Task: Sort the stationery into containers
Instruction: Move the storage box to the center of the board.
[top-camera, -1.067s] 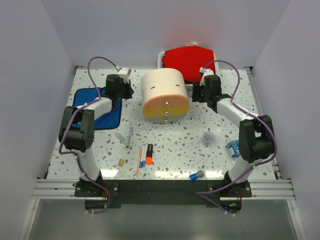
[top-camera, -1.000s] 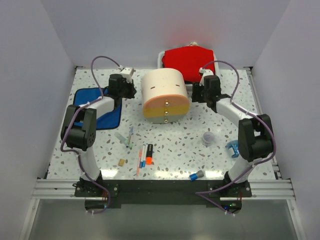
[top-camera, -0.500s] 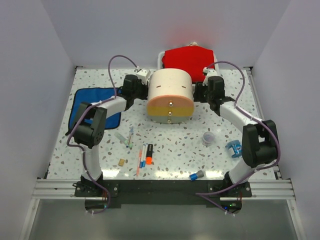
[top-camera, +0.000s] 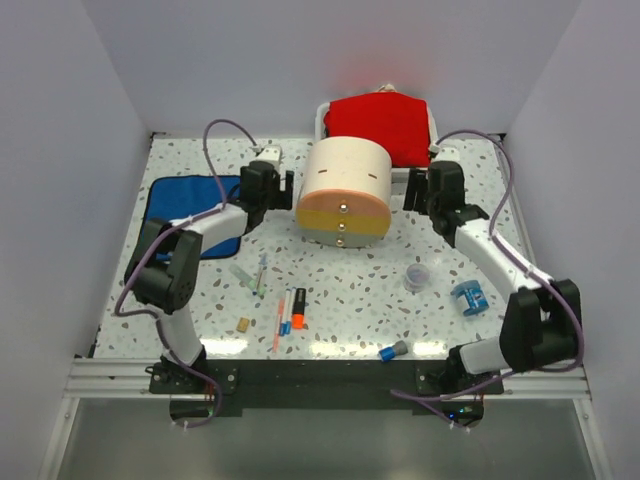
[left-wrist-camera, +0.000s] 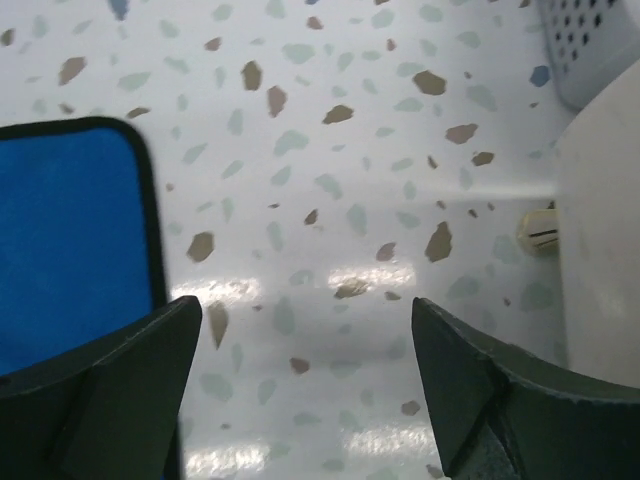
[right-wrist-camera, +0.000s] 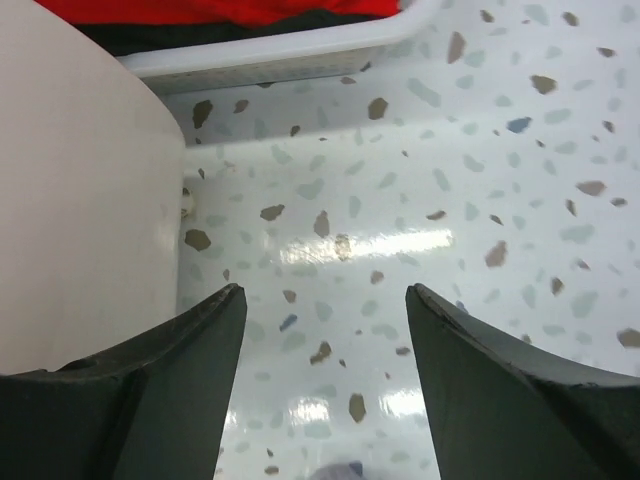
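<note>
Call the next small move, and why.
Probably swing the left gripper from the side of the drawer unit to a front knob. It and the right gripper stand open and empty, the drawers look shut, pens lie loose.

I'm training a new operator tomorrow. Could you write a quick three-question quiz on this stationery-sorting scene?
1. True or false: the left hand is clamped on a pen.
2. The blue clip lies nearer which arm? A left, B right, C equally near both.
3. What colour is the flat cloth by the left arm?
Key: 1 false, it is open and empty; 2 B; 3 blue.
</note>
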